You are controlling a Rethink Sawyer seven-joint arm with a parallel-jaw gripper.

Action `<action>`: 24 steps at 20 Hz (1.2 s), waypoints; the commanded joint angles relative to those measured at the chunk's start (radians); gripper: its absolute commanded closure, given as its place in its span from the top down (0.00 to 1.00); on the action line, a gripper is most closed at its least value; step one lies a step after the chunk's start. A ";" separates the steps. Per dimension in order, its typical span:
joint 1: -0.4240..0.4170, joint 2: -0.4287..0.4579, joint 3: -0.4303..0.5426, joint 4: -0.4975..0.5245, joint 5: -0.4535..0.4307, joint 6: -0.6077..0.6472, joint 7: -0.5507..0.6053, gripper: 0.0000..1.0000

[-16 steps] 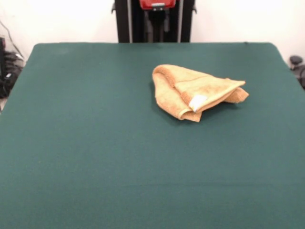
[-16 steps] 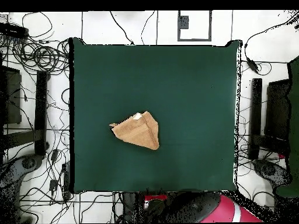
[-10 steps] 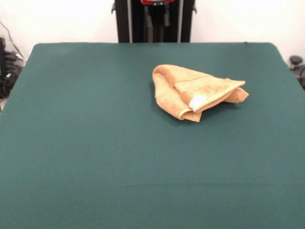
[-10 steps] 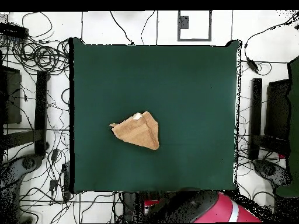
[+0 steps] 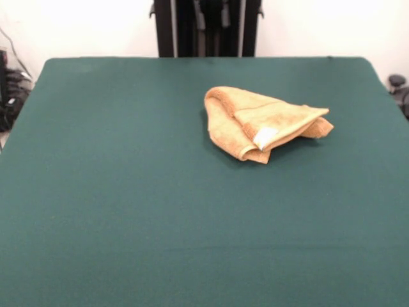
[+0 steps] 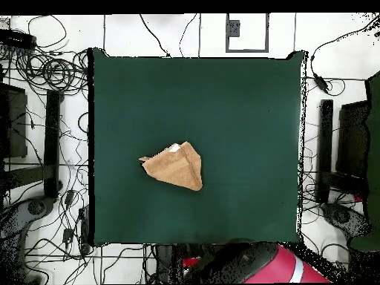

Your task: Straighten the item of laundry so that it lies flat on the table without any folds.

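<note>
Red arm part gone from front view; towel (image 5: 261, 123) folded on table (image 5: 128, 192).

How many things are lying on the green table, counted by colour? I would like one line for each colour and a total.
Tan-orange: 1, the folded towel, with a small white tag on it.
Any other colour: 0.
Total on the table: 1.

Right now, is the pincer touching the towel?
Apart. The front view shows the pincer at the top, clear of the towel. In the front view the towel lies alone, folded, on the table; in the overhead view only the arm's red body shows, off the table's edge.
</note>
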 commanded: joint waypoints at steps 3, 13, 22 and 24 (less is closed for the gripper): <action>0.007 0.094 0.008 -0.070 -0.029 -0.078 0.114 1.00; -0.053 0.306 -0.070 -0.107 -0.046 -0.335 0.046 1.00; -0.081 0.530 -0.109 -0.192 -0.027 -0.564 0.035 1.00; -0.074 0.565 -0.119 -0.207 -0.020 -0.602 0.052 1.00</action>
